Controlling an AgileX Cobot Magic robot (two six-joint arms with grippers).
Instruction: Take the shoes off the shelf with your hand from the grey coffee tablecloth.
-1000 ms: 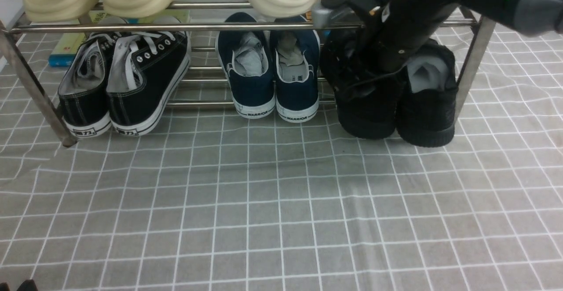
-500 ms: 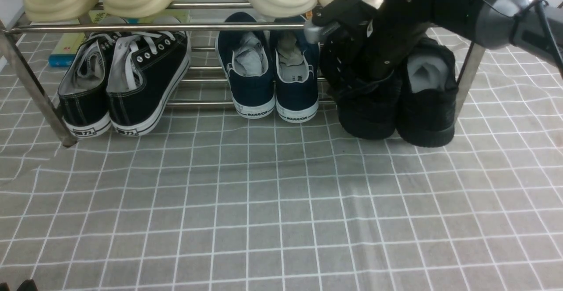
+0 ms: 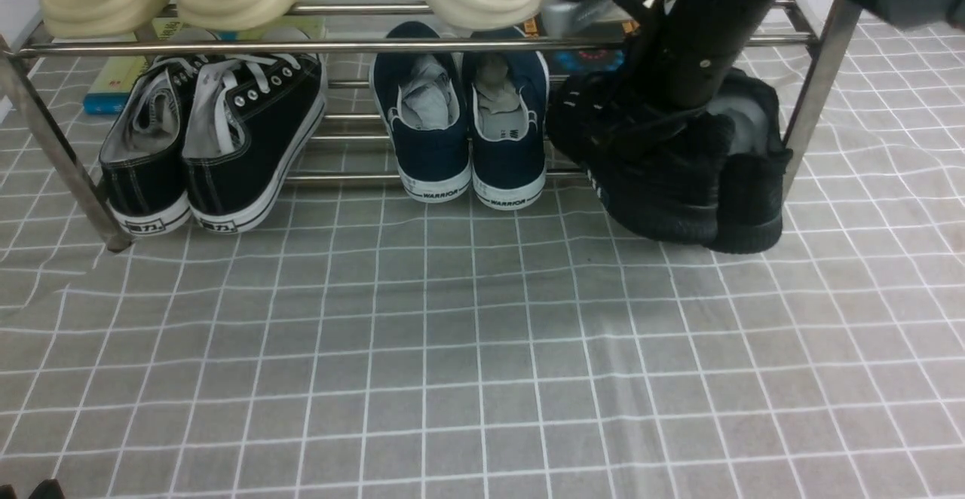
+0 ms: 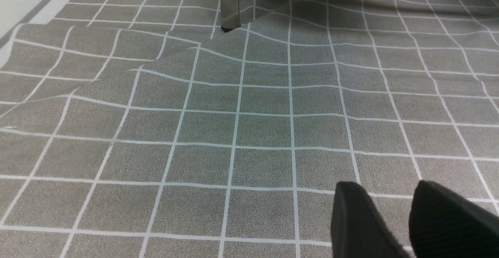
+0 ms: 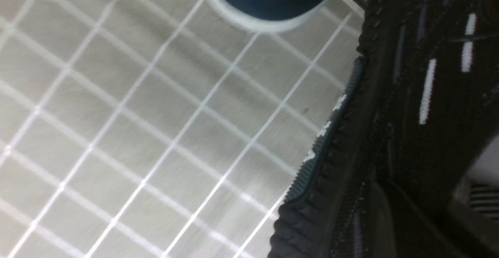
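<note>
Nearest you, left gripper: fingers apart, holding nothing, above the cloth. Farther on, shoes: at the shelf's right end, lower tier, heels jutting forward, the left one tipped against its mate. Right hand: buried in the tipped shoe; you cannot tell its grip.

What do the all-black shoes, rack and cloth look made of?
By look, the shoes are matte knit mesh, ribbed weave, white dashes; the shelf is shiny metal tubing, reflective; the grey coffee tablecloth is probably coated fabric or vinyl, wrinkled, slight sheen.
</note>
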